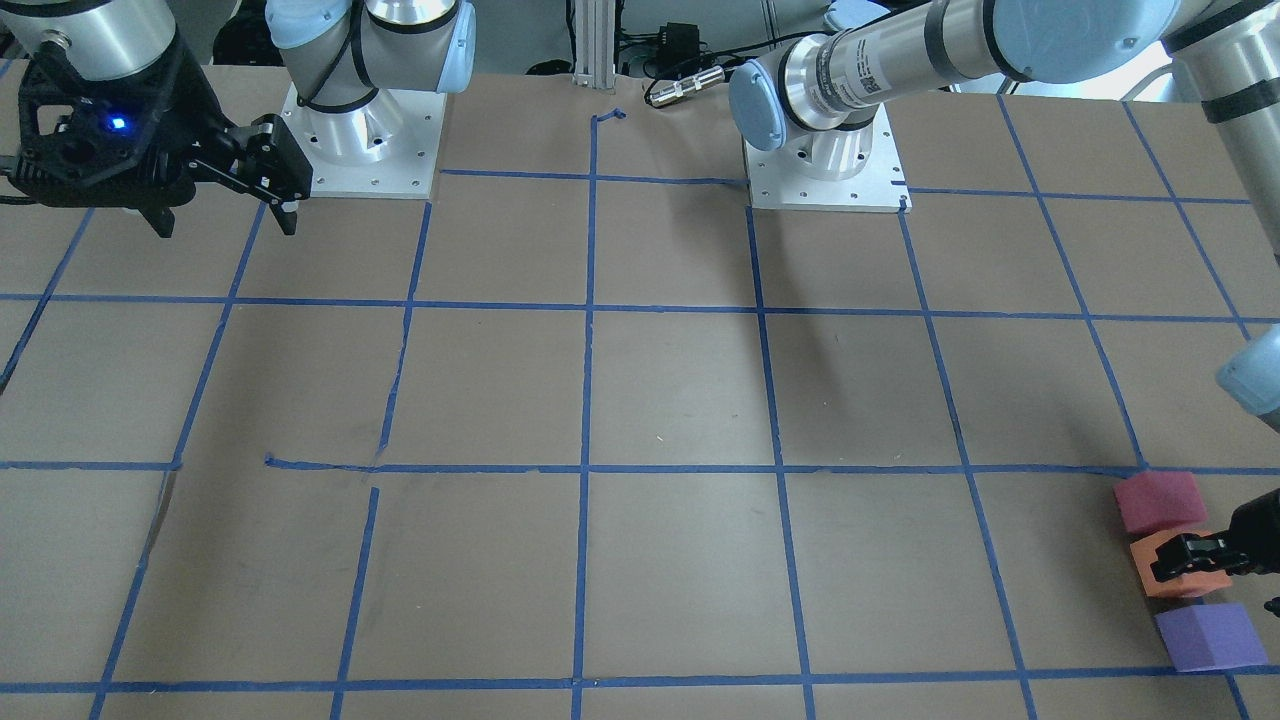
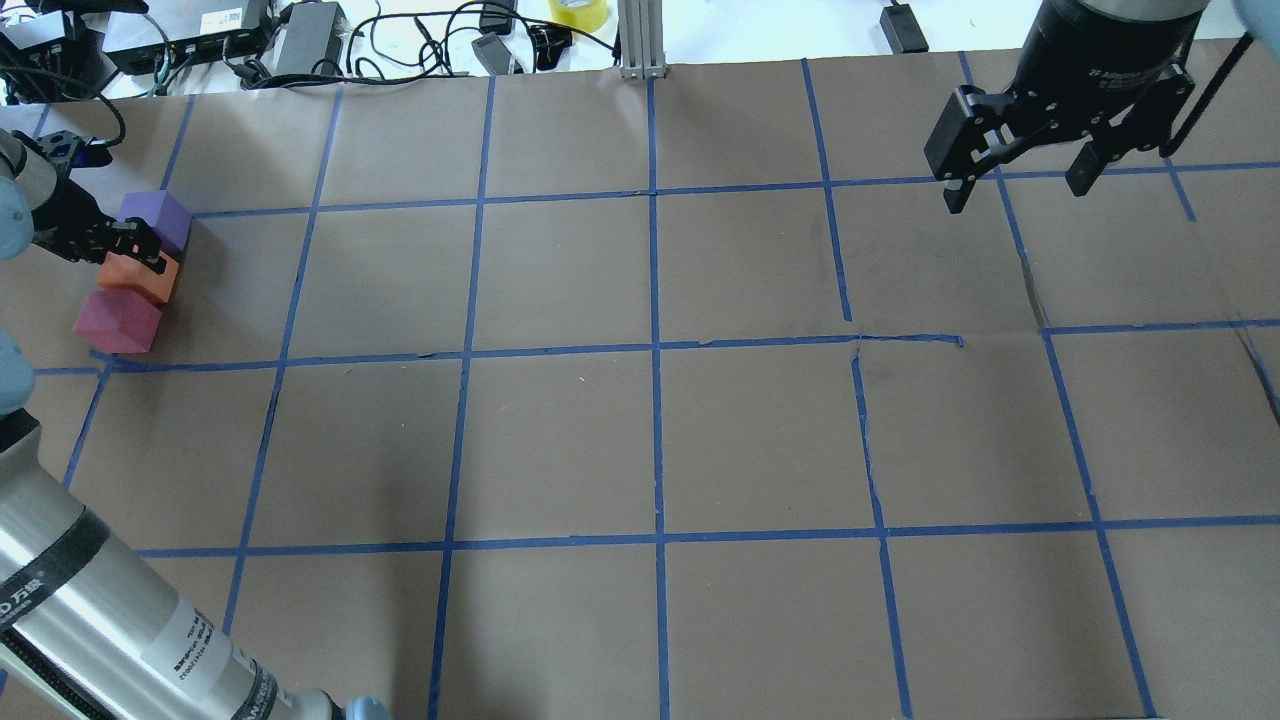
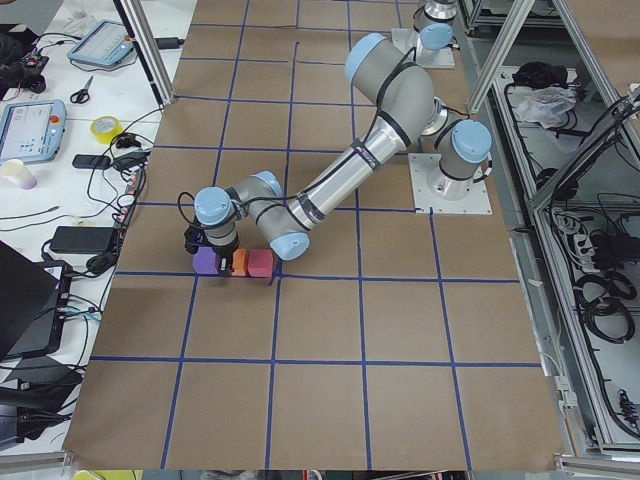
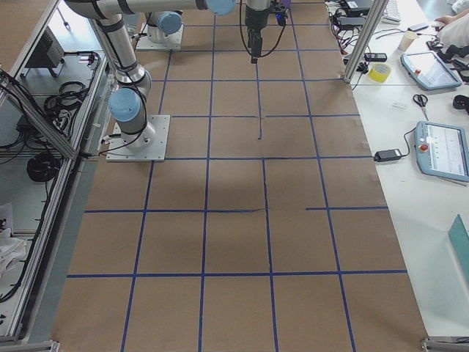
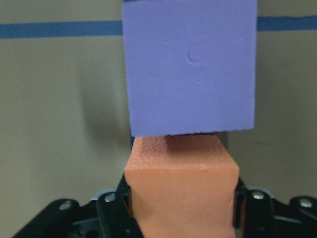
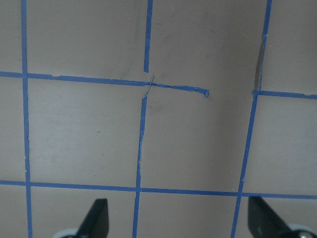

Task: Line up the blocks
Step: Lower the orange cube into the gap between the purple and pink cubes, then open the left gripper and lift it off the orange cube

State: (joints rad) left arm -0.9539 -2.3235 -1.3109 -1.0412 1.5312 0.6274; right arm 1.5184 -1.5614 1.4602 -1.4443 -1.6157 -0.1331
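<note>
Three foam cubes stand in a row at the table's left side: purple (image 2: 160,218), orange (image 2: 135,278) and red-pink (image 2: 115,320), sides touching or nearly so. In the front-facing view they are the red-pink (image 1: 1160,500), orange (image 1: 1175,590) and purple (image 1: 1210,635) cubes. My left gripper (image 2: 130,250) is low over the row, and its fingers press both sides of the orange cube (image 5: 181,183), with the purple cube (image 5: 190,67) just beyond. My right gripper (image 2: 1020,190) hangs open and empty above the table's right area, also seen in the right wrist view (image 6: 181,223).
Brown paper with a blue tape grid (image 2: 655,345) covers the table. Cables, power bricks and a yellow tape roll (image 2: 578,12) lie past the far edge beside an aluminium post (image 2: 640,40). The arm bases (image 1: 365,150) (image 1: 825,165) stand on the robot's side.
</note>
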